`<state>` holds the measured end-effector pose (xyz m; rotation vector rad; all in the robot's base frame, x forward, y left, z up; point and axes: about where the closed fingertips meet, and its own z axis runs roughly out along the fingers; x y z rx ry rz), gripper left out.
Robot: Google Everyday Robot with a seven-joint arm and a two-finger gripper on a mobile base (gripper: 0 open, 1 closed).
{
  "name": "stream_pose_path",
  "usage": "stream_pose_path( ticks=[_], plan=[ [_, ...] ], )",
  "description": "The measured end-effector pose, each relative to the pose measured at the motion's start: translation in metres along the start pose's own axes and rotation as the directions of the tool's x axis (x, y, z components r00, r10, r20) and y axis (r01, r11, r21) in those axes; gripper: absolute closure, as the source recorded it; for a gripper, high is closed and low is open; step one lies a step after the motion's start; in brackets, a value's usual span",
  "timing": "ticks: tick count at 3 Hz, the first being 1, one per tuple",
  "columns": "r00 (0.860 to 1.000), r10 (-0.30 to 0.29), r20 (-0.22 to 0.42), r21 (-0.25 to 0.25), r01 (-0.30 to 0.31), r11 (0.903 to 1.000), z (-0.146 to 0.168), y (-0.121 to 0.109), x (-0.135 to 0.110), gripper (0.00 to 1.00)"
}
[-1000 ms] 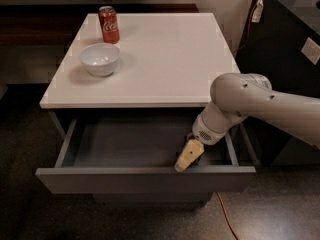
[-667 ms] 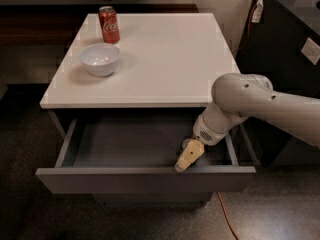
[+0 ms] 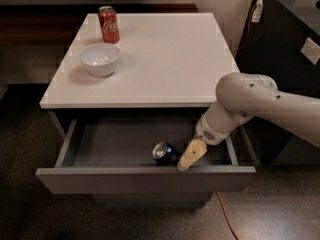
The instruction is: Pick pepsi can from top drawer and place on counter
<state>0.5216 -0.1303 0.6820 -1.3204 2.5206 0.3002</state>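
While one pepsi can [image 3: 165, 153] lies in grey top drawer [image 3: 125, 145] beside gripper [image 3: 191, 155] (grip state unclear), one red can [image 3: 108, 24] and one round bowl [image 3: 100, 59] are counted on glossy counter [image 3: 170, 59].

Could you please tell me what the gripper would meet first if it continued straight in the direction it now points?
Probably the floor of the top drawer, just behind its front panel: the gripper points down inside it, and the pepsi can lies close beside it. Depth is unclear.

Pincer [image 3: 185, 163] beside pepsi can [image 3: 164, 152] in drawer [image 3: 145, 180]
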Motion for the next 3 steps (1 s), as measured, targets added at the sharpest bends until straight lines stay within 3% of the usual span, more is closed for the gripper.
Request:
stream_pose_path(
  ticks=[2, 3],
  plan=[
    [1.0, 0.01, 0.015, 0.001, -0.01, 1.0, -0.004, -0.0026, 0.0018, 1.0],
    [1.0, 0.01, 0.015, 0.001, -0.01, 1.0, -0.0052, -0.0025, 0.0013, 0.86]
  ],
)
